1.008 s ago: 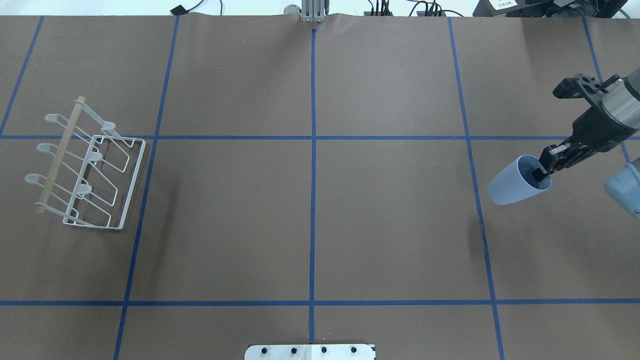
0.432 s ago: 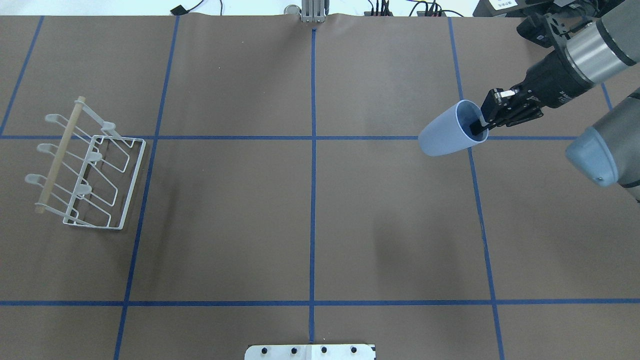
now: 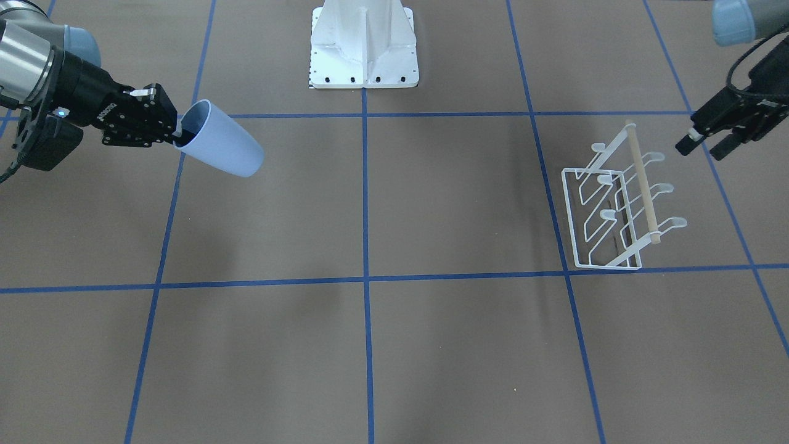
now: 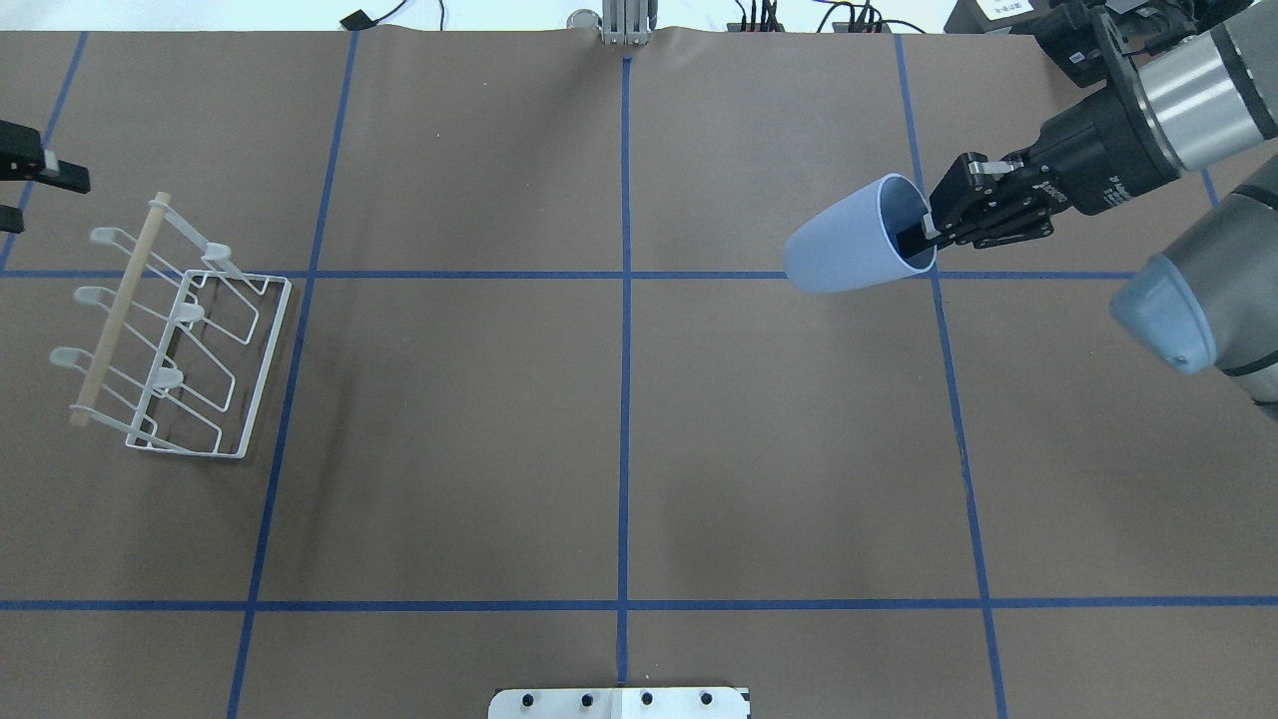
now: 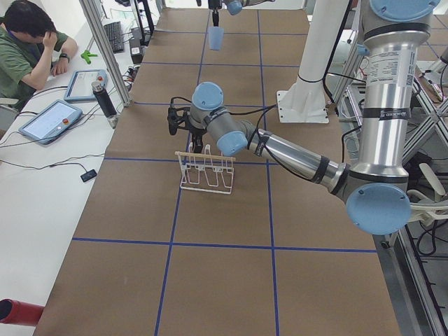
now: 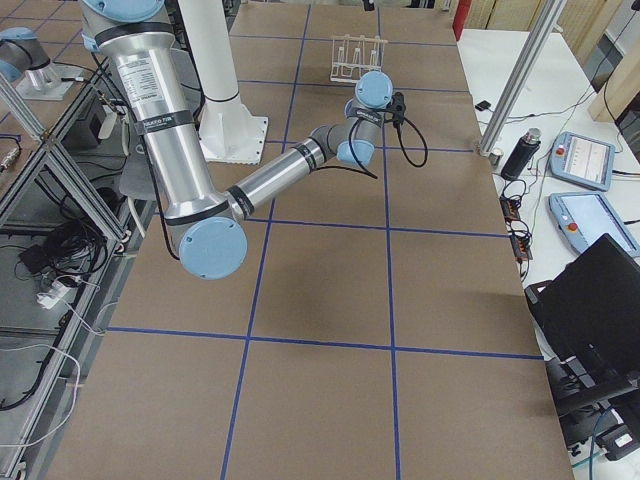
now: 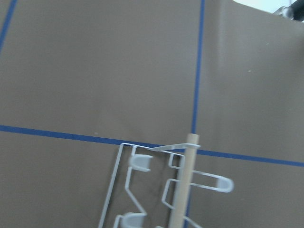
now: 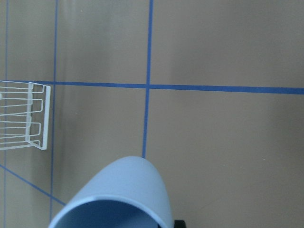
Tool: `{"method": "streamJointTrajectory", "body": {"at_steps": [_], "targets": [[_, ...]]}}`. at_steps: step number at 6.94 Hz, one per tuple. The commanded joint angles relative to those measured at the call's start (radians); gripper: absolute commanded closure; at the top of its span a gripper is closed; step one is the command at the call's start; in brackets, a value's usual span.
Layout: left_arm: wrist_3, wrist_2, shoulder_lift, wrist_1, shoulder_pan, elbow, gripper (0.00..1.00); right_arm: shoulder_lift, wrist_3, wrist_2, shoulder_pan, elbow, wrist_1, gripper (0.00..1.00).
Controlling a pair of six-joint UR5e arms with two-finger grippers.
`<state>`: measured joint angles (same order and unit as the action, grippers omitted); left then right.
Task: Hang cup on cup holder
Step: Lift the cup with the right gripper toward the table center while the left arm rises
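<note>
The light blue cup point(image 4: 849, 252) hangs tilted in the air over the table's right half, with its mouth toward the arm. My right gripper point(image 4: 927, 236) is shut on its rim, one finger inside. The same shows in the front view: the cup point(image 3: 225, 151) and the right gripper point(image 3: 179, 132). The cup fills the bottom of the right wrist view point(image 8: 123, 199). The white wire cup holder point(image 4: 170, 345) with its wooden dowel stands at the far left, also in the front view point(image 3: 616, 206) and the left wrist view point(image 7: 161, 190). My left gripper point(image 3: 703, 148) is open and empty, just behind the holder.
The white robot base point(image 3: 363, 49) stands at the table's near middle edge. Blue tape lines divide the brown table cover. An operator point(image 5: 28, 49) sits beyond the far edge with tablets point(image 5: 52, 119) and cables.
The right arm has carried the cup away from the robot and leftward toward the table's middle. The left gripper has come into the overhead view at the left edge.
</note>
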<state>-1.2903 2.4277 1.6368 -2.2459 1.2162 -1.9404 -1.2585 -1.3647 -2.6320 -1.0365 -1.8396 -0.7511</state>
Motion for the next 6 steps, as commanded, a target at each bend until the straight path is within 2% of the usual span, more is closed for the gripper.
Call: {"method": "streamJointTrajectory", "body": {"at_steps": [1, 2, 4, 5, 6], "targets": [[-0.441, -0.004, 0.143, -0.252, -0.098, -0.003, 0.02, 0.002, -0.324, 0.021, 0.044, -0.006, 0.399, 1.00], [-0.584, -0.010, 0.211, -0.355, -0.147, -0.003, 0.02, 0.005, -0.389, 0.083, 0.085, -0.007, 0.552, 1.00], [-0.662, -0.036, 0.323, -0.394, -0.222, -0.006, 0.02, 0.004, -0.521, 0.325, 0.241, -0.007, 0.837, 1.00], [-0.662, -0.124, 0.354, -0.459, -0.306, 0.001, 0.02, 0.004, -0.525, 0.421, 0.312, -0.007, 0.890, 1.00], [-0.670, -0.289, 0.359, -0.553, -0.446, -0.006, 0.02, 0.004, -0.525, 0.473, 0.357, -0.013, 0.907, 1.00]]}}
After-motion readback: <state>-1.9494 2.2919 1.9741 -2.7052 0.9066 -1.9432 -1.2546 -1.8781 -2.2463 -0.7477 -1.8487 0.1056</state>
